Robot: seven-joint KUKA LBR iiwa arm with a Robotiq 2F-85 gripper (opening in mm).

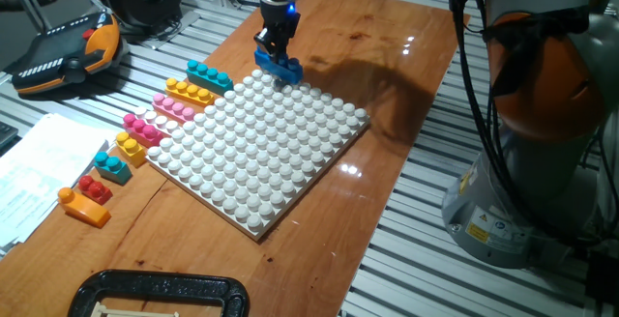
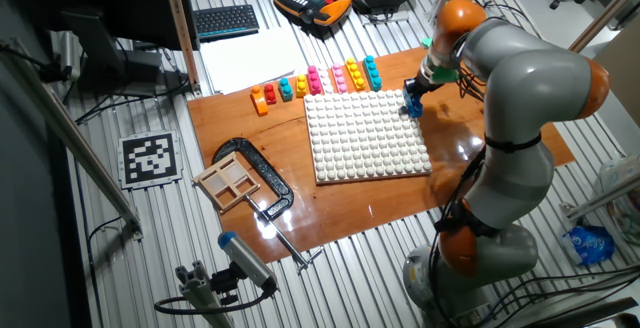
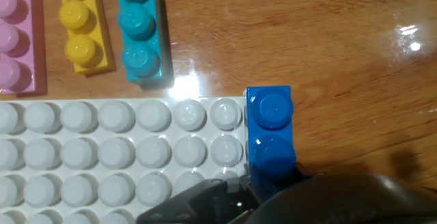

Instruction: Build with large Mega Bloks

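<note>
Nearest the hand camera, the claw [image 3: 263,183] is pinching a blue Mega Blok [image 3: 270,132]. Its dark fingers grip the brick around its middle, and two round studs show beyond them. The brick's long axis runs straight away from the claw, parallel to the right edge of the white studded baseplate [image 3: 102,156]. In the hand view the brick sits just beside that edge, at the plate's corner. Whether it rests on the outermost column of plate studs or hangs just off the rim, over the wooden worktop [image 3: 355,53], cannot be told. The fixed views agree on the corner but do not settle the overlap. My reading is that the coming move turns on a lengthwise offset: the brick must line up over the plate's studs before it is pressed down, and any correction would be mostly along the brick's long axis, away from the spare bricks.

Farther on, past the plate's far edge, spare bricks lie in a row on the worktop, their long axes parallel to the held brick. The teal brick [image 3: 140,29] is closest to the corner, then the yellow brick [image 3: 78,26], then a pink brick [image 3: 13,36] at the frame's edge. All stand apart from the claw and untouched. One fixed view shows the row going on with more small bricks, ending in an orange brick [image 1: 85,207].
</note>
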